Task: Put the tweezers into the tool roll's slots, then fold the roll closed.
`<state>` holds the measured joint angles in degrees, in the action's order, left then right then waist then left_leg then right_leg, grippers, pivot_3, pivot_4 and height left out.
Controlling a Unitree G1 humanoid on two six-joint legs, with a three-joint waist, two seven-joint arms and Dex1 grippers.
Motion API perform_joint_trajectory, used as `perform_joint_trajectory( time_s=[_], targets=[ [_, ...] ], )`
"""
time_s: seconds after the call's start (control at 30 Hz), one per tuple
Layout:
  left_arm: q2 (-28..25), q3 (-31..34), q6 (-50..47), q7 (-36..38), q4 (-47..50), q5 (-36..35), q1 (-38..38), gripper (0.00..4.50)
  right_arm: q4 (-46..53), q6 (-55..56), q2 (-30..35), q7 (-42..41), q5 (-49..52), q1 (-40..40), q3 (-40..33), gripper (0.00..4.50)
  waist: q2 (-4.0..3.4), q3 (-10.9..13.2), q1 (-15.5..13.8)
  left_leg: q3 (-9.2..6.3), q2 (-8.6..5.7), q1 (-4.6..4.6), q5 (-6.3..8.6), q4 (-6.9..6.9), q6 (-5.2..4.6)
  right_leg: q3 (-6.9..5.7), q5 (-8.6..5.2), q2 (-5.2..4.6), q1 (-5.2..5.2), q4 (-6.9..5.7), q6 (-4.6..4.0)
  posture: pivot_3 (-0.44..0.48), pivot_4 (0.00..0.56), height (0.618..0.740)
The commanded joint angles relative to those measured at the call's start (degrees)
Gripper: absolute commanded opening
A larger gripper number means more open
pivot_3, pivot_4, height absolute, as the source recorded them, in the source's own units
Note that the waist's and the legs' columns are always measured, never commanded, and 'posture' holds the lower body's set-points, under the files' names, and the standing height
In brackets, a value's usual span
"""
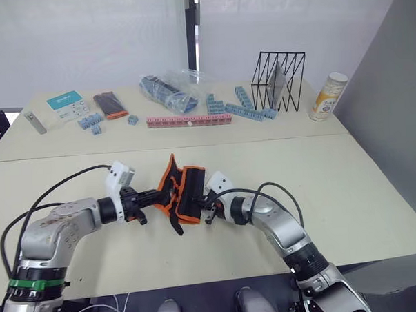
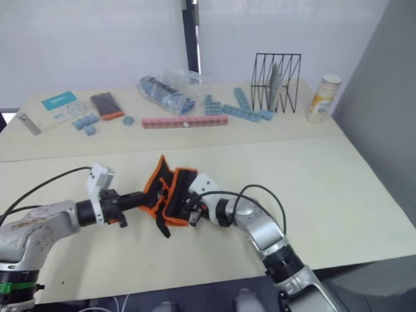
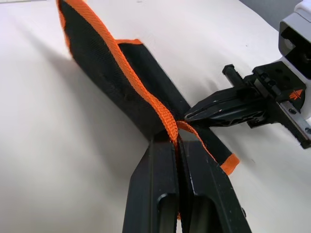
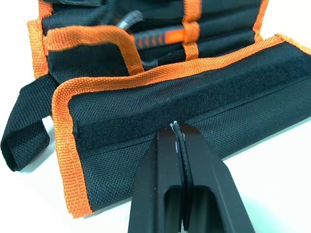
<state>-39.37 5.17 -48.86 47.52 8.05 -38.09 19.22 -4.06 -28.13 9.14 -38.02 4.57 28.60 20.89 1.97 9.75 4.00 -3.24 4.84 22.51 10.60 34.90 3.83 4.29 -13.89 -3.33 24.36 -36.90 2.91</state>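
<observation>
The tool roll (image 1: 184, 191), black fabric with orange edging, stands half folded on the near table between my two grippers. My left gripper (image 1: 156, 195) is shut on its orange edge (image 3: 171, 127). On the other side, my right gripper (image 4: 176, 127) is shut, its tips against the black strip of the outer flap (image 4: 194, 102); whether they pinch fabric I cannot tell. A black strap (image 4: 22, 131) hangs off one end. Deep in the fold a slim dark tip (image 4: 129, 19) shows, likely one of the tweezers. The slots are only partly hidden by the folds.
Along the far table lie a row of pink blocks (image 1: 188, 120), blue blocks (image 1: 244, 107), a plastic bag (image 1: 169, 91), a black wire rack (image 1: 279, 80) and a bottle (image 1: 327, 96). At far left are a small black-and-orange case (image 1: 110, 103), a teal card (image 1: 67, 104) and a grey bar (image 1: 34, 122).
</observation>
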Motion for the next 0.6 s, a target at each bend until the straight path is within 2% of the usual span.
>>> perform_joint_trajectory(
  time_s=[0.03,0.17,0.27,0.4,0.6],
  targets=[
    [1.4,-2.1,-0.1,-0.8,0.8,1.0,1.6,0.01,-1.7,-1.4,-0.3,0.3,-1.0,-0.4,1.3,0.00,0.00,0.0,0.1,-0.01,0.00,-0.01,0.00,0.01,0.00,0.00,0.00,0.00,-0.01,-0.01,0.00,0.000,0.150,0.721],
    [3.2,-5.8,-1.7,-0.9,0.8,1.7,1.9,0.01,-2.1,-1.1,-0.1,0.4,-1.3,-0.2,1.0,0.00,0.00,0.0,0.1,-0.01,0.00,-0.06,0.00,-0.02,0.00,0.00,0.01,0.01,-0.03,-0.06,0.01,0.000,0.150,0.721],
    [3.8,-9.3,-1.6,-2.0,-1.8,5.3,1.7,0.01,-1.8,-1.3,0.0,0.3,-1.1,-0.2,0.5,0.00,0.00,0.0,0.1,-0.01,0.00,-0.06,0.00,-0.01,0.00,0.01,0.01,0.01,-0.03,-0.06,0.01,0.000,0.150,0.721],
    [4.9,-9.9,-1.2,-2.5,-2.8,6.6,2.6,0.01,0.1,-1.9,-0.3,0.0,0.3,-0.1,-0.8,0.00,0.01,0.0,0.0,-0.01,0.00,-0.09,0.00,0.01,0.00,0.01,0.01,0.01,-0.07,-0.06,0.01,0.000,0.150,0.721],
    [8.0,-10.8,-1.6,-4.3,-4.0,8.4,3.7,0.01,5.0,-2.8,0.7,-1.7,6.5,1.3,-8.5,0.00,0.00,0.0,-0.7,-0.08,-0.04,0.04,-0.01,0.14,-0.01,0.01,0.02,0.01,-0.08,-0.05,0.03,0.000,0.150,0.721]
  ],
)
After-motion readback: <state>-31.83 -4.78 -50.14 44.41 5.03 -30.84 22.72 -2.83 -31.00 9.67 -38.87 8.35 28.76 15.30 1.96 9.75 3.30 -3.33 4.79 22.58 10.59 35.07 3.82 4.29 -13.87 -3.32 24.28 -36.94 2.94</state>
